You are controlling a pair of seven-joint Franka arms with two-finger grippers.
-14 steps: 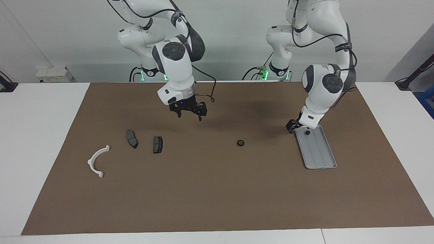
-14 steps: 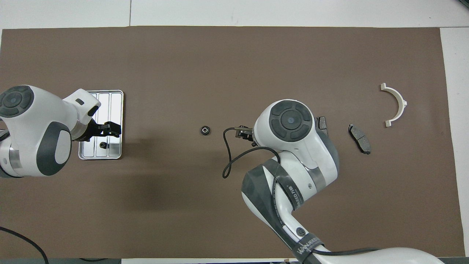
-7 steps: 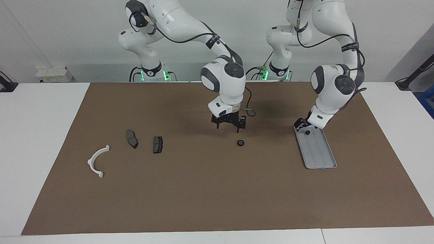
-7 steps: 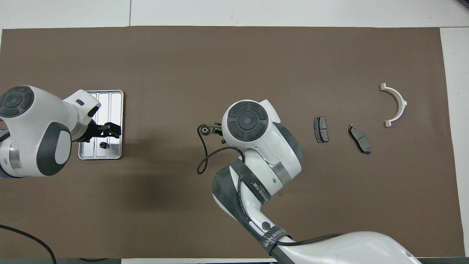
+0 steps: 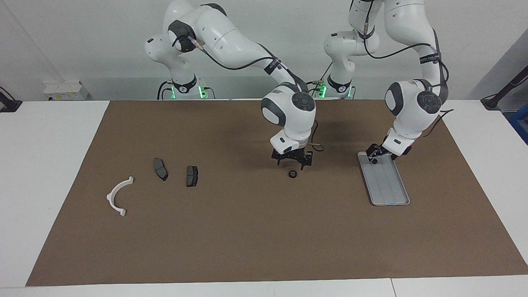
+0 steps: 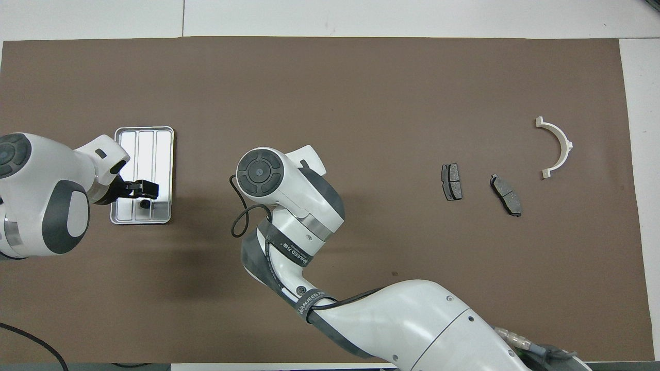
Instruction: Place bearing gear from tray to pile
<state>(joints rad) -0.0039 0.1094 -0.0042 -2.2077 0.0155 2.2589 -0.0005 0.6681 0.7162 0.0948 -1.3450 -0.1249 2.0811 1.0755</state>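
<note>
one bearing gear (image 5: 293,174) lay on the brown mat (image 5: 247,247) mid-tabletop, out of the tray (image 5: 385,185) but well apart from the pile. a second small dark part (image 6: 145,204), likely another gear though hard to tell, sat in the tray at the end nearer the robots. right gripper (image 5: 292,162) hung just over the loose gear, jaws wide, holding nothing. left gripper (image 5: 374,156) was over the tray's part, also wide and empty. pile: two brake pads (image 5: 190,176) and white half-ring (image 5: 118,196) toward the right arm's end. the mat between gear and pile was bare, nothing in the way. pickup and carry remained.
</note>
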